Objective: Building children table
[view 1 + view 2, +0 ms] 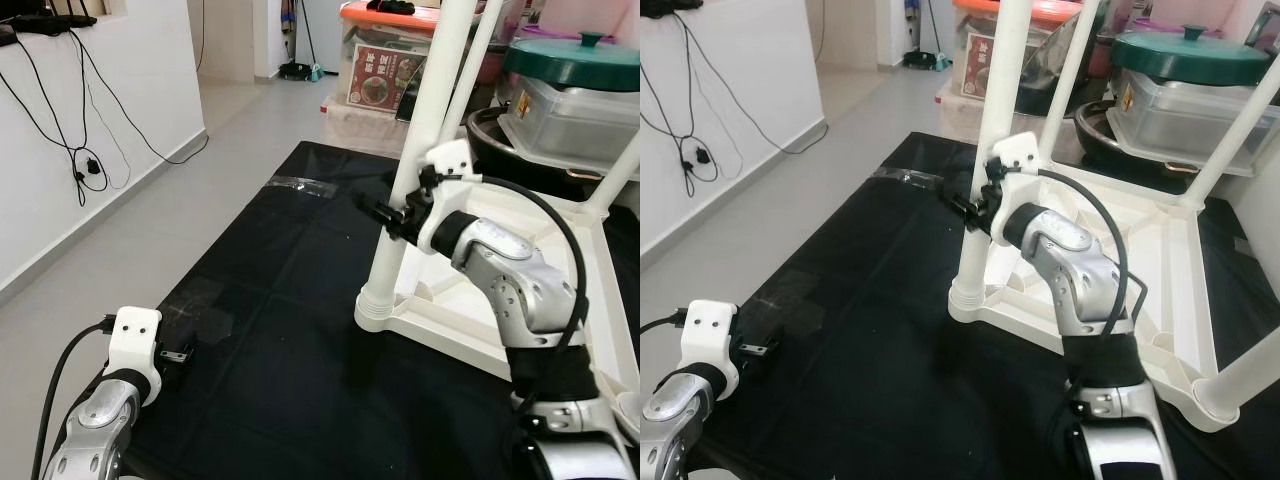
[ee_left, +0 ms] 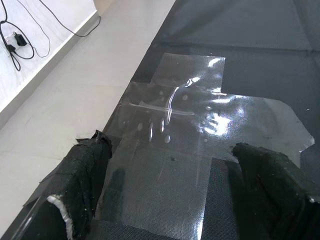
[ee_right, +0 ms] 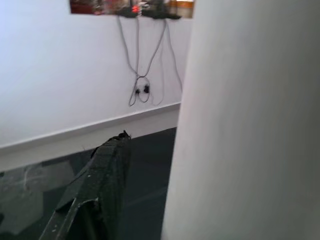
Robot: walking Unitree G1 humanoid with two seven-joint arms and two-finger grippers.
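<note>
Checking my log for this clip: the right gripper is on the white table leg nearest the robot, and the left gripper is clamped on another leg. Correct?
Not quite. The right gripper is on the near white table leg, but the left gripper holds nothing: the left wrist view shows its fingers open above the black mat, over a patch of clear tape.
</note>
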